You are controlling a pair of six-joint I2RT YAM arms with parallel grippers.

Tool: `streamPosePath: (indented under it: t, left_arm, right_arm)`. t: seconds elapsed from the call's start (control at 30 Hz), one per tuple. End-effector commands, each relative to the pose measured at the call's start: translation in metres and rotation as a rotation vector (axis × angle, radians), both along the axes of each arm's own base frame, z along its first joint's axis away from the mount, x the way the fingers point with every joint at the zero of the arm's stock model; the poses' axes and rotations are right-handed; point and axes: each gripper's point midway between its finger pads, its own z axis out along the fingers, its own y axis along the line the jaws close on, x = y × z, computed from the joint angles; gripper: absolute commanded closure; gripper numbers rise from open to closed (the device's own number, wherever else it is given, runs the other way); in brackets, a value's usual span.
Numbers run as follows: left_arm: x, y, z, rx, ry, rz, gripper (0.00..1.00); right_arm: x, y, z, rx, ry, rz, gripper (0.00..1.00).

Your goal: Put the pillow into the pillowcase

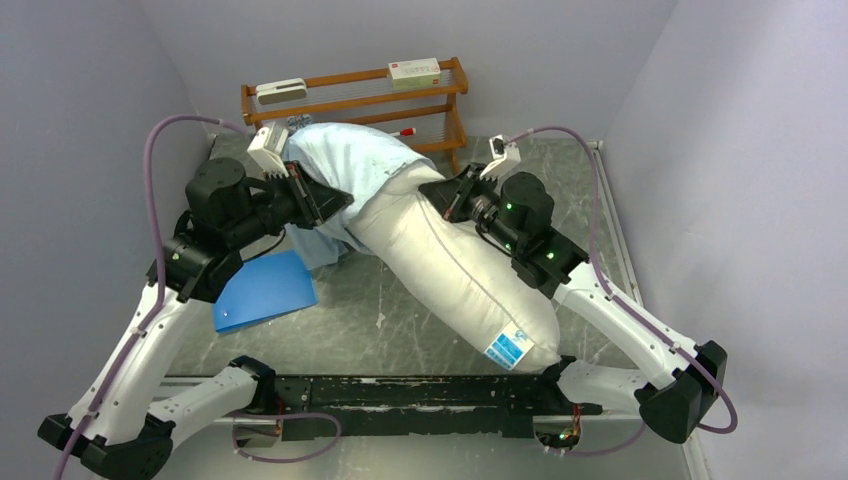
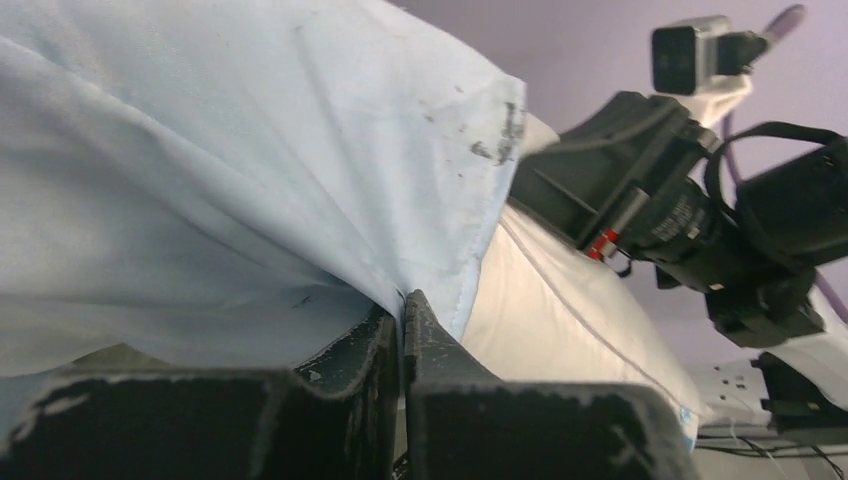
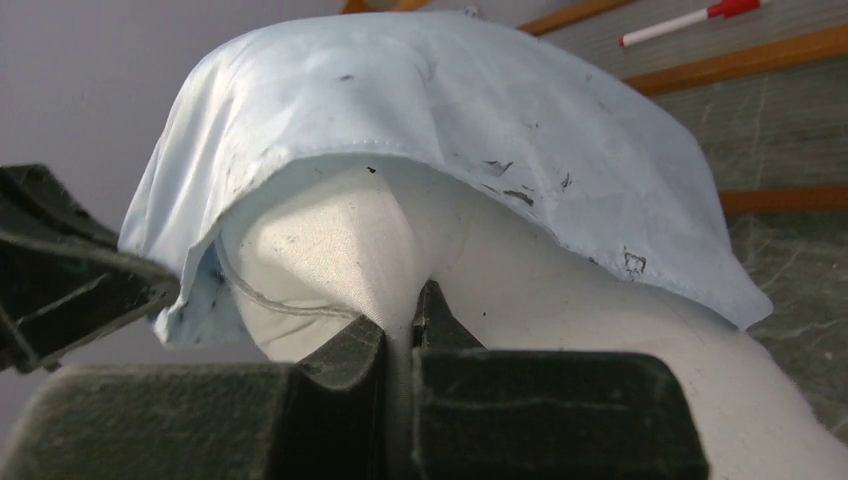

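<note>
While the pillow [image 1: 455,275] is held up slanted over the counter [image 1: 400,325], its far end sits inside the pillowcase [image 1: 350,160]. Its near end, with a blue label, sticks out bare toward the arms. The left pincer [image 2: 403,305] is pinched tight on the open edge of the pillowcase. The right pincer [image 3: 400,325] is pinched tight on a fold of the white pillow, just under the pillowcase's hem. A flat blue sheet [image 1: 265,290] lies by the left arm. A wooden rack [image 1: 350,78] stands behind.

High rear overview; close wrist views, both on pillowcase [image 3: 450,100]
</note>
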Motion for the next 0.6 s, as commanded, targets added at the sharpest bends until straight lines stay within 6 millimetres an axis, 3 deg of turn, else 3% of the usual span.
streamPosePath:
  t: [0.0,0.17,0.3,0.57]
  left_arm:
    - [-0.03,-0.02,0.034,-0.093,-0.062,-0.147,0.95]
    - [-0.044,-0.047,0.028,-0.14,-0.045,-0.295,0.95]
    - [-0.06,-0.077,0.033,-0.138,-0.072,-0.421,0.95]
    - [-0.125,-0.147,0.024,-0.084,-0.116,-0.72,0.95]
  right_arm:
    - [0.014,-0.02,0.081,0.253,-0.18,-0.129,1.0]
    - [0.023,-0.027,0.077,0.32,-0.155,-0.199,1.0]
    - [0.03,-0.028,0.087,0.375,-0.152,-0.227,1.0]
    - [0.035,-0.04,0.106,0.469,-0.159,-0.289,1.0]
